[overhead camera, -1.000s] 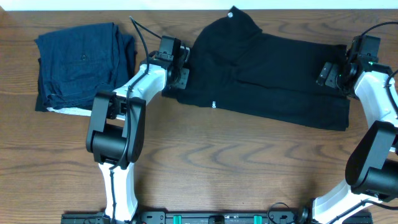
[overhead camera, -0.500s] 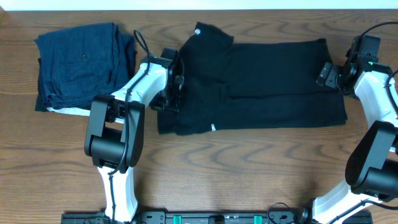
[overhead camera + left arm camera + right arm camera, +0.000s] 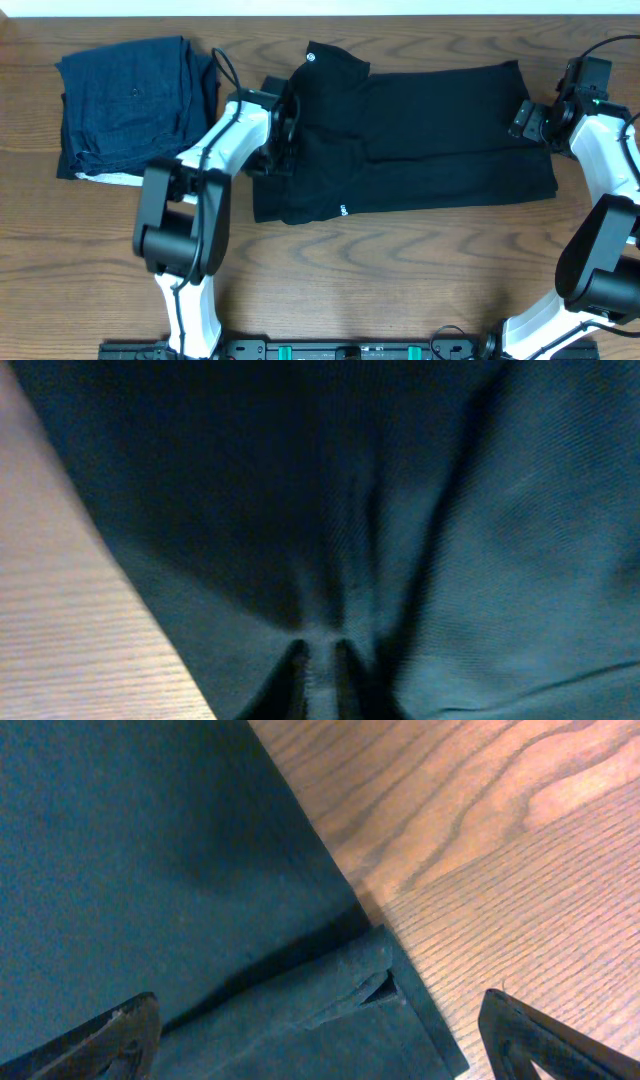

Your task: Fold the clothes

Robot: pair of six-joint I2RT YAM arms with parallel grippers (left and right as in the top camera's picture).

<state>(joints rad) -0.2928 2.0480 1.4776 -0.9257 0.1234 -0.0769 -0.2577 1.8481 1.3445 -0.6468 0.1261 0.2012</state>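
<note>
Two grippers flank the black trousers, just dragged flat for folding: left gripper (image 3: 283, 135) pinching them, right gripper (image 3: 524, 118) gaping empty.

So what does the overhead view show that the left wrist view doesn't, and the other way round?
Only overhead: the whole black pair of trousers part-folded, the folded navy-blue garments apart from it, the open right gripper. Only left wrist: the left gripper shut on a pinched pleat of fabric. Both: the black fabric on the brown wooden table.
</note>
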